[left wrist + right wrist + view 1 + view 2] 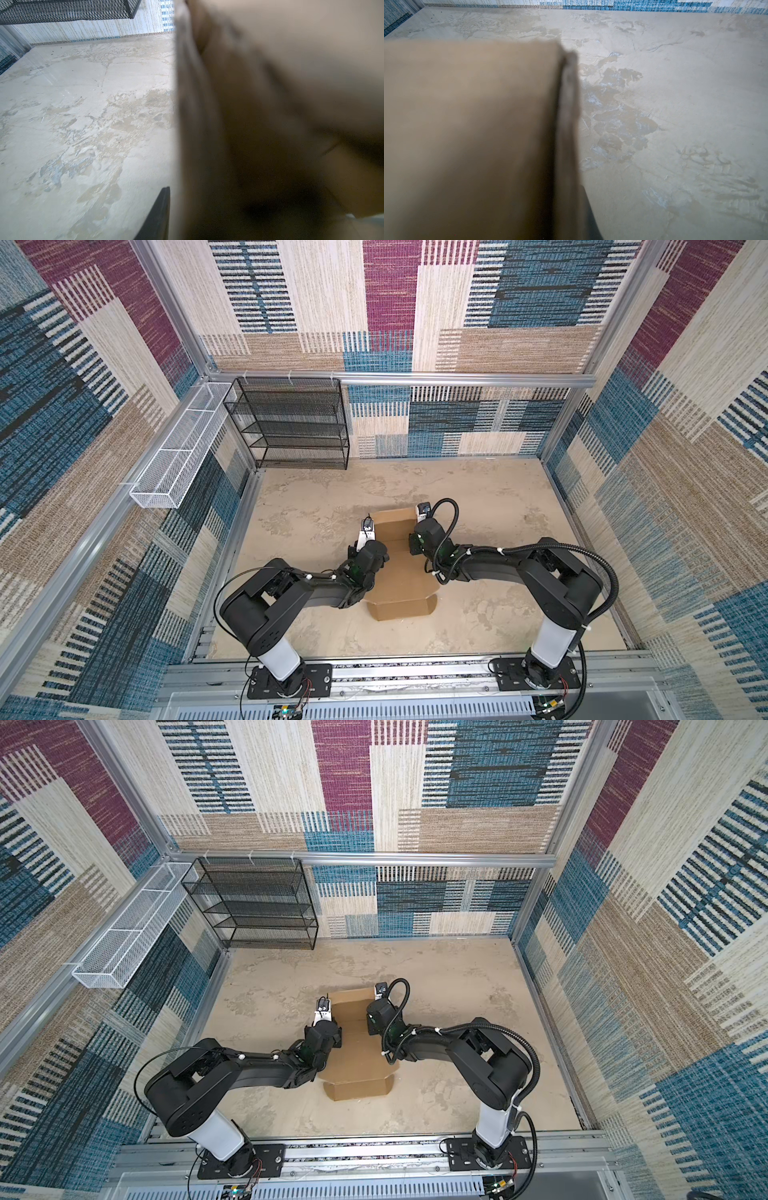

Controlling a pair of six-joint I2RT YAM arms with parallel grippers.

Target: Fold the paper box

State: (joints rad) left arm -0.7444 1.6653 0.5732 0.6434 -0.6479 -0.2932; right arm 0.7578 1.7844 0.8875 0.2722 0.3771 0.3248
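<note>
Paper box (400,585): one; black rack (291,423): one

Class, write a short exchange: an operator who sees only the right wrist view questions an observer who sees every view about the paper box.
Operator: I see only blurred cardboard up close. Where is the box?
Observer: In both top views the paper box lies near the middle of the table.
Operator: What is at its end towards the robot?
Observer: A flap with angled corners.
</note>
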